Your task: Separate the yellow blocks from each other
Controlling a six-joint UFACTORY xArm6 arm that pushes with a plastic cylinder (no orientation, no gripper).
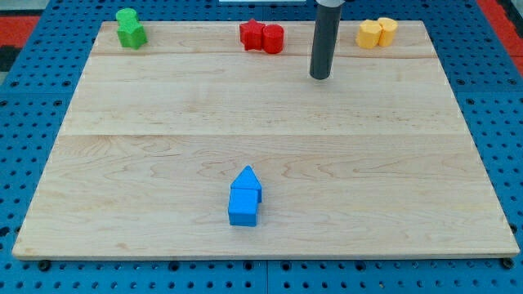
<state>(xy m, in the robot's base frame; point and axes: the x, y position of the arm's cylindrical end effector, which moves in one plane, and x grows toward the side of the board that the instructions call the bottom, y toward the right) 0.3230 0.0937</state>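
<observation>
Two yellow blocks sit touching each other near the board's top right edge: a hexagon-like one (370, 34) on the left and a rounder one (387, 29) on the right. My tip (319, 77) stands on the board below and to the left of them, well apart from both. It is right of and slightly below the red blocks.
Two red blocks (262, 37) sit together at the top centre. Two green blocks (130, 28) sit together at the top left. Two blue blocks (244, 197) sit together at the bottom centre. The wooden board (163, 163) lies on a blue pegboard.
</observation>
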